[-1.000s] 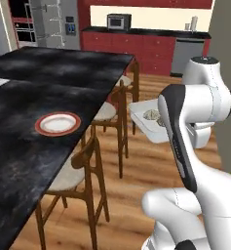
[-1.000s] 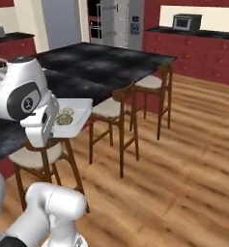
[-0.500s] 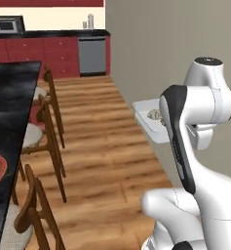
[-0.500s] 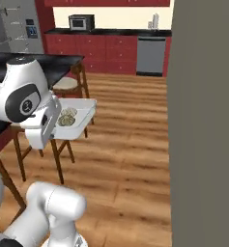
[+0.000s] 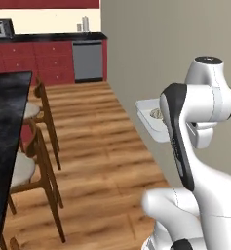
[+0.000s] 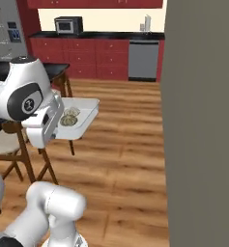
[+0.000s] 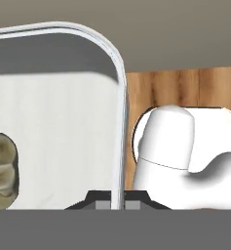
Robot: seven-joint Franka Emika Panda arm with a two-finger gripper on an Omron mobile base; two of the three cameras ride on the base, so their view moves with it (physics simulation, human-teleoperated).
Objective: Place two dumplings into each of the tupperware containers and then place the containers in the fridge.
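**A:** Where is your container right now?

**B:** You have the tupperware container (image 6: 82, 118) lifted off any desk, carried in the air above the wooden floor (image 6: 116, 159). In the right base view it juts out level from the arm's wrist, with two dumplings (image 6: 69, 117) lying inside, close together near the wrist end. In the left base view the same tray (image 5: 148, 114) pokes out from behind the dark forearm, and one dumpling (image 5: 157, 114) shows just at the arm's edge.

**A:** And the hand?

**B:** Your hand (image 7: 118, 202) is clenched on the container's wall: in the hand view the two dark fingertips sit tight either side of the white rim (image 7: 121, 122), which runs up between them. A dumpling (image 7: 2, 168) lies at the left of that view, on the tray floor.

**A:** What surrounds you?

**B:** A big flat grey panel (image 6: 203, 125) stands just to your right; the tray's far end is near it in the left base view, though you cannot tell if they touch. The black desk (image 5: 5, 127) with wooden chairs (image 5: 36, 166) is on your left, well apart from the tray. Red cabinets (image 6: 87, 58) with a grey dishwasher (image 6: 143, 60) and a microwave (image 6: 68, 25) line the back wall.
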